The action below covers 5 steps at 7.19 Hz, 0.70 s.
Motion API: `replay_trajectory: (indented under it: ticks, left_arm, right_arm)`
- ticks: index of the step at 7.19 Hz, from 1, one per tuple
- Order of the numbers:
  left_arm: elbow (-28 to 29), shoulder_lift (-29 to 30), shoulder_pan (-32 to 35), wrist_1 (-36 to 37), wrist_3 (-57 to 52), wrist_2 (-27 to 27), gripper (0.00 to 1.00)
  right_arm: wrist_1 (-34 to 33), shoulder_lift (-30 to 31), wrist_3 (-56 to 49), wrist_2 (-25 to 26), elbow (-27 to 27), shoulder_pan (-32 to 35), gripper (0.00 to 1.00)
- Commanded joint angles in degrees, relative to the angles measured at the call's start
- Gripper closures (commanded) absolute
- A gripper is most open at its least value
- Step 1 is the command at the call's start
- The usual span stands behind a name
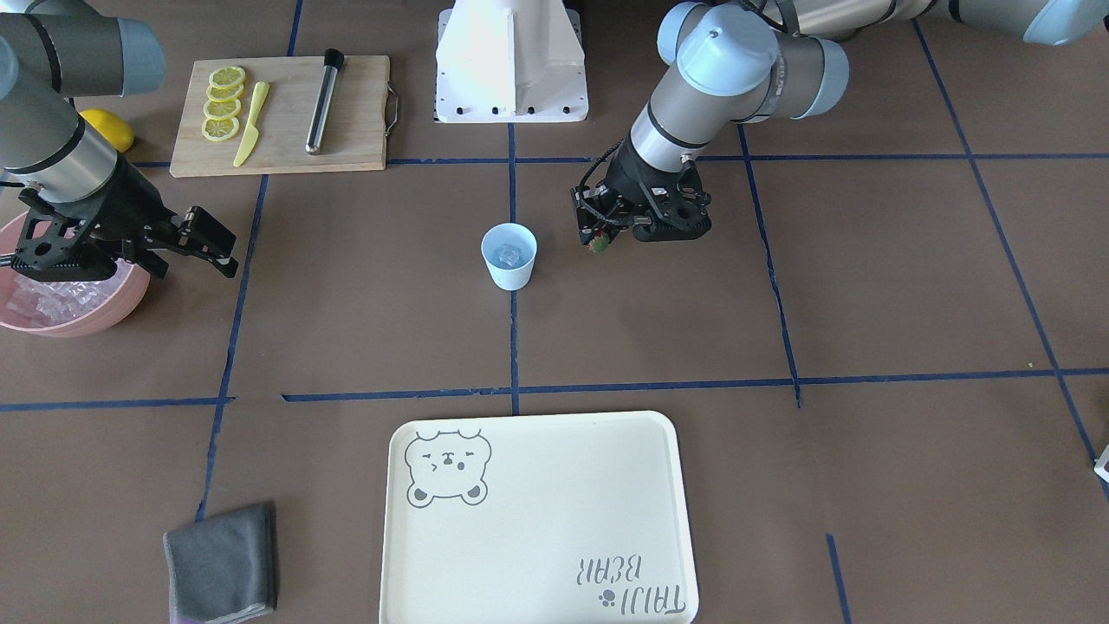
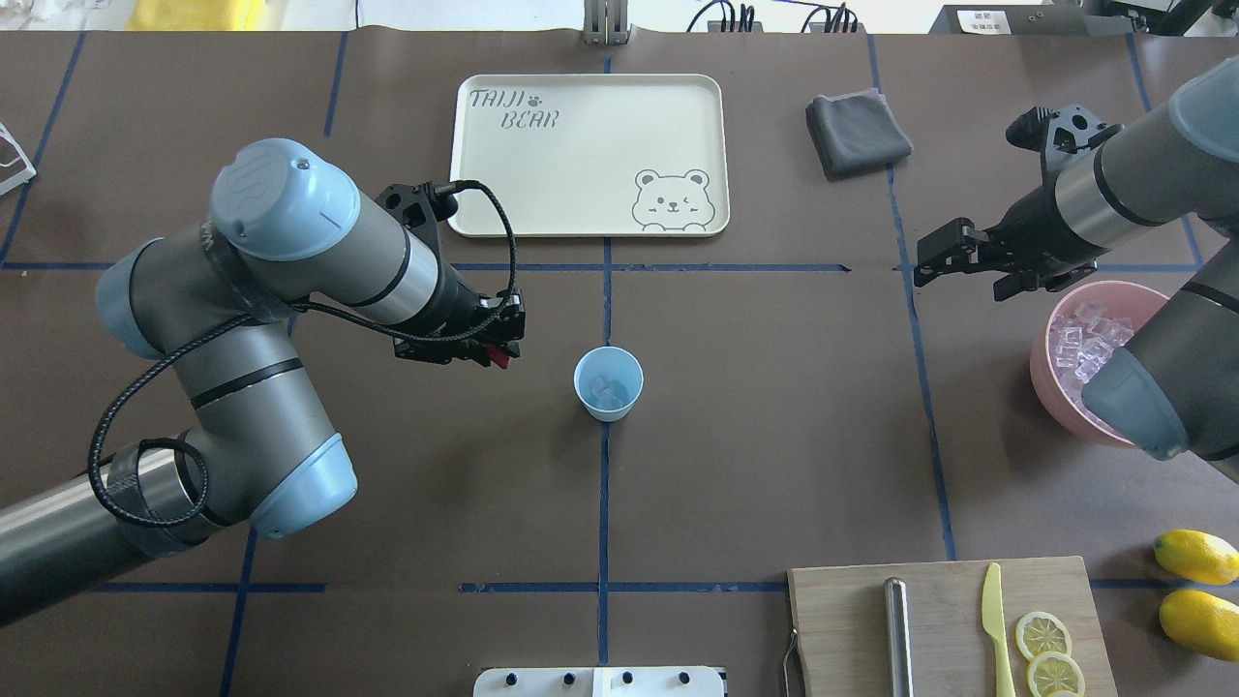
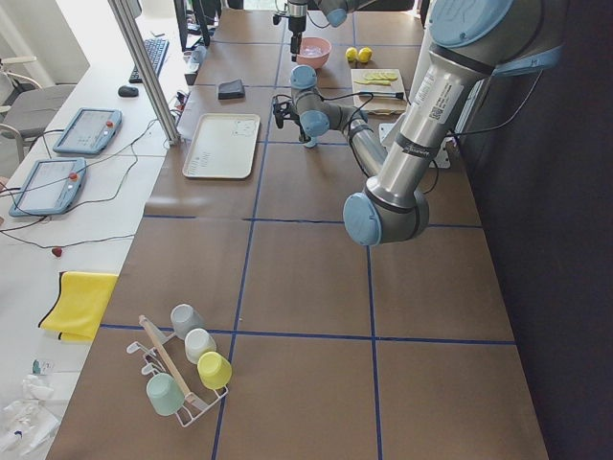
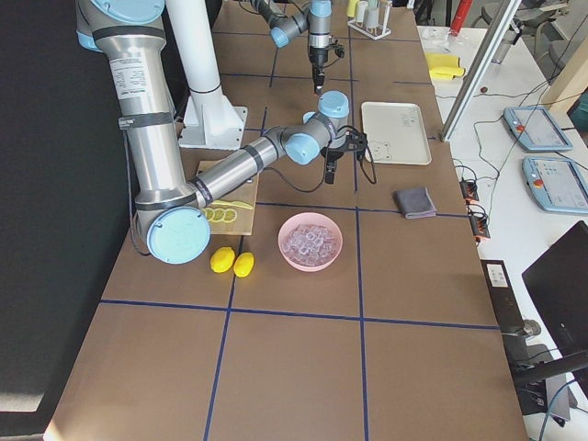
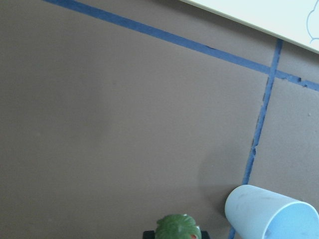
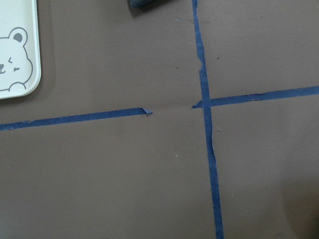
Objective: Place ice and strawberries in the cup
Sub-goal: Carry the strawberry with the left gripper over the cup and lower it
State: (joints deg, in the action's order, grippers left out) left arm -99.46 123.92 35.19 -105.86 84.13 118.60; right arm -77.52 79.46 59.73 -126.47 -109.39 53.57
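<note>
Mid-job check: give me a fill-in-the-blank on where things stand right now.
1. The left gripper holds the ___.
2. Inside the cup lies ___.
3. The lemon slices lie on the wooden ___.

Missing words: strawberry; ice; board.

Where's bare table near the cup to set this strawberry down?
A wide bare patch lies between cup and bowl, another between cup and tray. It is crowded around bowl, board and lemons.
</note>
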Motion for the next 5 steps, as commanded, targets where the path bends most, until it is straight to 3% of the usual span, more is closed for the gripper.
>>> replay_trajectory:
  ticks: [1,5]
  left_arm:
    - [4.01,4.31,-2.13,-0.39,1.03,-1.26,1.00]
    - [6.19,7.37,-4.43,-0.66,1.12,-2.24,0.97]
  right_arm:
    - [0.00,-0.01,-0.05,0.00,-0.04,0.04,0.01]
    - [0.00,-0.01,-0.05,-0.09,-0.12,-0.05,0.01]
